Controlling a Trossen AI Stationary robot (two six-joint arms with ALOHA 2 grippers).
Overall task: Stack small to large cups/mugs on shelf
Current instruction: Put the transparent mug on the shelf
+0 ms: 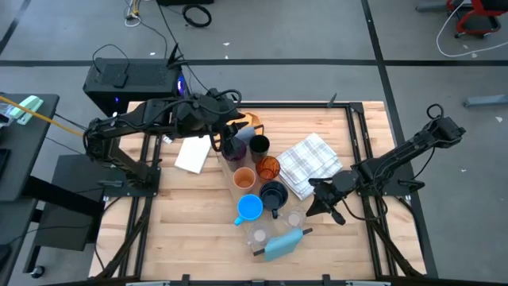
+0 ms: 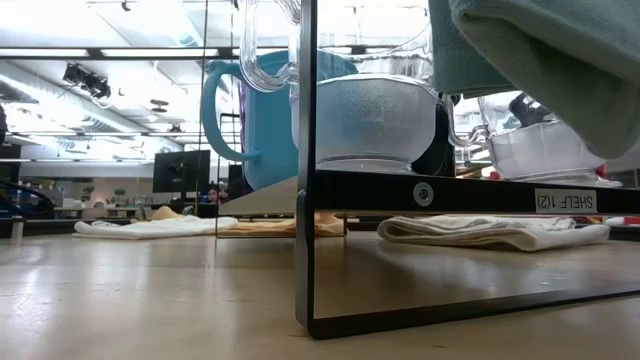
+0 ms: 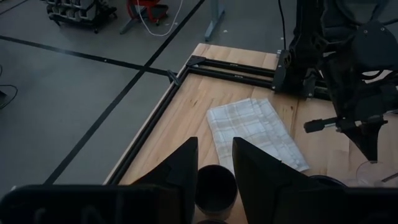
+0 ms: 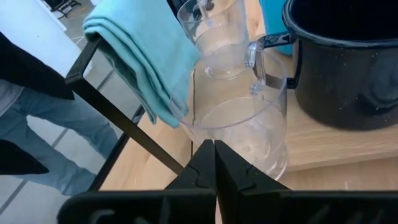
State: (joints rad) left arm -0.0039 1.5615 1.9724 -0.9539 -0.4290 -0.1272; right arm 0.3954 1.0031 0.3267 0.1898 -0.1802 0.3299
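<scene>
The cups stand in a cluster mid-table: purple tumbler (image 1: 231, 149), black cup (image 1: 259, 145), two orange cups (image 1: 244, 178) (image 1: 269, 167), navy mug (image 1: 274, 195), bright blue mug (image 1: 250, 208) and clear glasses (image 1: 296, 216) (image 1: 259, 234). In the right wrist view the navy mug (image 4: 348, 62) and the glasses (image 4: 239, 118) rest by their bases on the shelf's wooden plank (image 4: 323, 152). My left gripper (image 1: 230, 137) is open over the purple tumbler, and the black cup (image 3: 214, 186) shows between its fingers. My right gripper (image 4: 214, 155) is shut and empty, right at a clear glass. My left gripper's fingers (image 3: 180, 168) stand on either side of the black cup's rim as its wrist view shows it; whether they touch it I cannot tell. My right gripper's shut tips lie against the outline of the clear glass's wall (image 4: 249, 134); whether they touch it I cannot tell.
A teal cloth (image 4: 143, 50) hangs over the shelf's black frame (image 2: 450, 190). A white checked cloth (image 1: 311, 163) lies to the right of the cups, a white sheet (image 1: 193, 155) to their left and an orange-brown cloth (image 1: 250, 123) behind them. A person's legs (image 4: 37, 137) show beyond the table.
</scene>
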